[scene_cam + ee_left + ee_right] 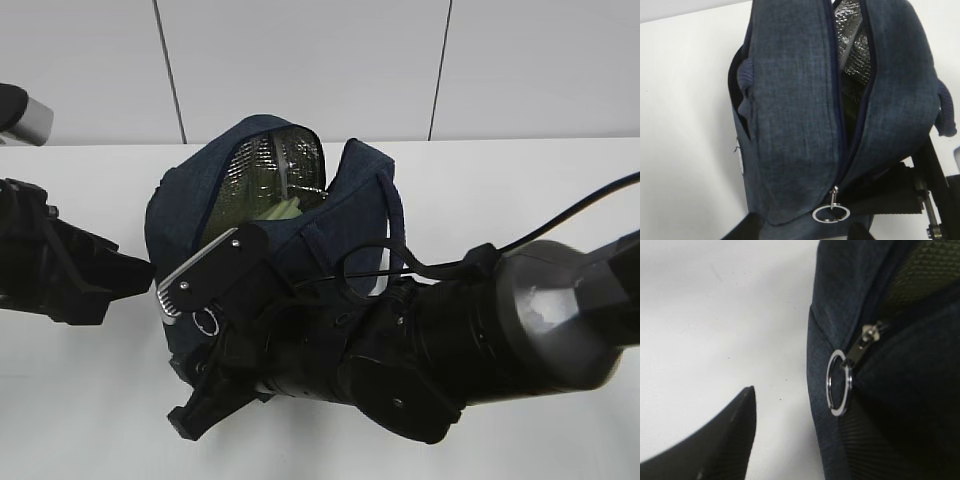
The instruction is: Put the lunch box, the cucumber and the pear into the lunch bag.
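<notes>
A plain white table (90,400) fills the scene, smooth and matte, with a few faint specks in the right wrist view. Behind it stands a pale grey-white wall (300,60) divided by thin dark vertical seams.

The lunch bag (240,210) sits near the middle of the table. It is dark navy woven fabric with a quilted silver foil lining (852,45) visible through its gaping zip opening. A rounded loop handle (392,215) of navy cord curves over its near side. Inside the opening, a pale green shape (285,208) shows against the foil; it may be the lunch box lid, though too little shows to be sure. The cucumber and pear cannot be made out in any view.

A metal ring zipper pull (839,382) hangs from the slider at the end of the zip, against the bag's front.

The left gripper (135,275) is just to the left of the bag, its black jaws held apart with nothing between them; the bag and ring lie directly ahead of its jaws. The right gripper (200,300) reaches across in front of the bag, jaws spread, one finger (205,270) lying against the fabric. The ring hangs just beside its jaws, not pinched.

No brand, label or readable writing shows on the bag.
</notes>
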